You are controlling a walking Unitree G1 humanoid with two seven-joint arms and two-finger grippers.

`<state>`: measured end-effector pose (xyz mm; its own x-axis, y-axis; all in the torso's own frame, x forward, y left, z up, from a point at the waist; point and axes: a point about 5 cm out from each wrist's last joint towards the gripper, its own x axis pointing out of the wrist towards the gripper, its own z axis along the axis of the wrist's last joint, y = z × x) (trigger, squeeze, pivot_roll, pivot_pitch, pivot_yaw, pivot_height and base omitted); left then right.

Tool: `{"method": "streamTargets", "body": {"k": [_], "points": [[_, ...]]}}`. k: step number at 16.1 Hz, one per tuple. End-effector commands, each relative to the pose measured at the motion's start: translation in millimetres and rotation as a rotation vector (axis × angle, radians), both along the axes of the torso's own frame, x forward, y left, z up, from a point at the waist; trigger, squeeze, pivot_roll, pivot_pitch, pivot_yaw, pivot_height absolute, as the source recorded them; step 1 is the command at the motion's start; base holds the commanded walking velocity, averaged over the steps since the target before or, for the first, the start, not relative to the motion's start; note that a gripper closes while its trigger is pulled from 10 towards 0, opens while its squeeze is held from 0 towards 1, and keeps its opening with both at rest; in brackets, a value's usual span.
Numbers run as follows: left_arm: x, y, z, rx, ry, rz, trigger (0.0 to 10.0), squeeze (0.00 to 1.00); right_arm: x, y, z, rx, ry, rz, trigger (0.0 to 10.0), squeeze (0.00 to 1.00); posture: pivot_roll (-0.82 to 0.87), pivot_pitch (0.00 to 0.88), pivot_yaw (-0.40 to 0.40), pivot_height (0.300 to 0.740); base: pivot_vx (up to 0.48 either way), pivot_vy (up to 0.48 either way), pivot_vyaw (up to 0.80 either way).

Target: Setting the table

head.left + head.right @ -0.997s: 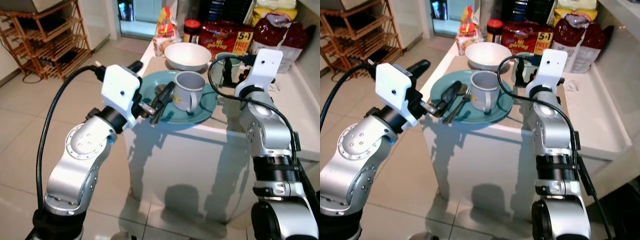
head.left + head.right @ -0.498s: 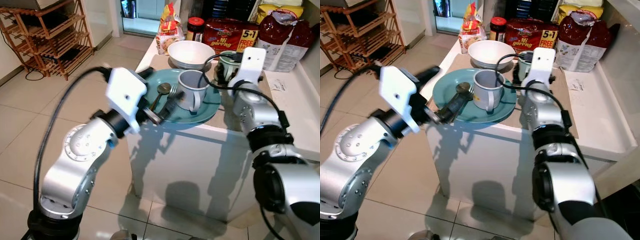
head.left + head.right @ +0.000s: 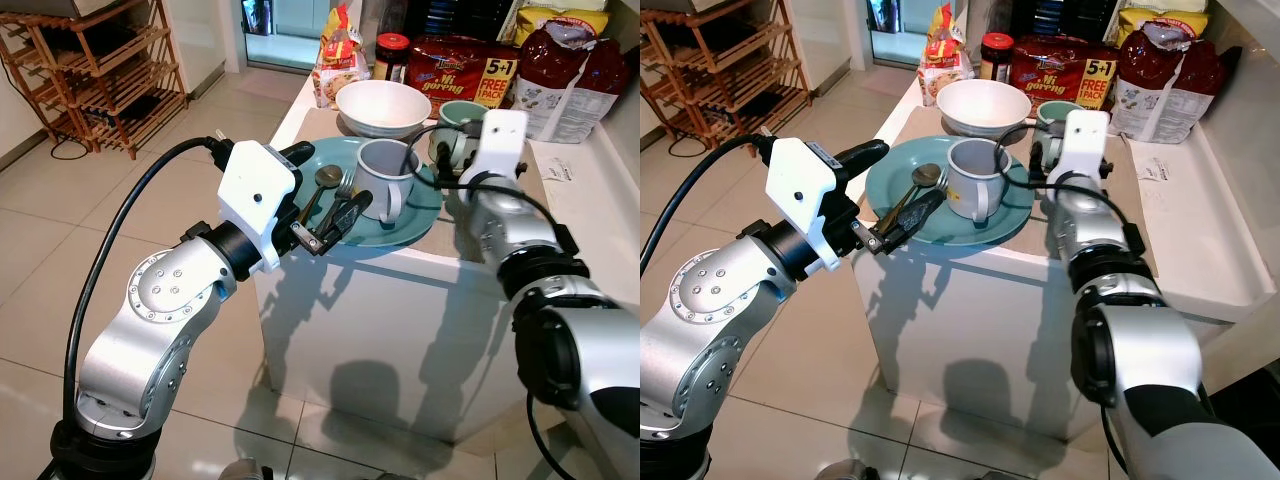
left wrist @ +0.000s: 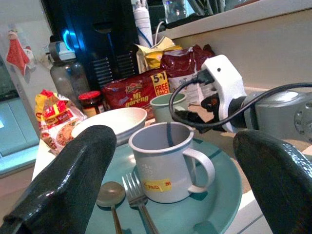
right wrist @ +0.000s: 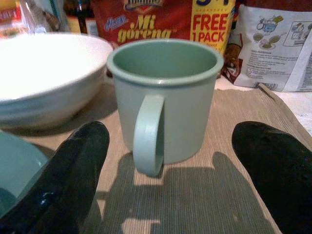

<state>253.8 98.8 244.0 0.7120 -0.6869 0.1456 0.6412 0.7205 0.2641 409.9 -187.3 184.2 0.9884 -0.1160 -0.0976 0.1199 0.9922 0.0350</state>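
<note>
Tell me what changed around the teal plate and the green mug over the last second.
The left gripper pulled back slightly toward the near rim of the teal plate, fingers open, gripping nothing. The right gripper kept its open fingers aimed at the green mug. The grey mug, spoon, fork and white bowl stayed put; the camera shifted.
</note>
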Motion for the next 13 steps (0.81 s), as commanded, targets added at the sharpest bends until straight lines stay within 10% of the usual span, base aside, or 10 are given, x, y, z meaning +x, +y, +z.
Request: {"method": "streamTargets", "body": {"k": [1,13], "points": [[-4.8,-4.0,5,0.009,-0.020,-0.030,10.0,0.00,1.3,-2.4,5,0.041,-0.027,0.016,10.0,0.00,0.12,0.048,-0.044,0.740,0.000,0.000,0.00],[-11.1,-4.7,5,0.016,-0.008,-0.031,10.0,0.00,-5.4,-40.5,9,-0.037,-0.068,-0.129,10.0,0.00,0.11,0.077,-0.053,0.740,0.000,0.000,0.00]]}}
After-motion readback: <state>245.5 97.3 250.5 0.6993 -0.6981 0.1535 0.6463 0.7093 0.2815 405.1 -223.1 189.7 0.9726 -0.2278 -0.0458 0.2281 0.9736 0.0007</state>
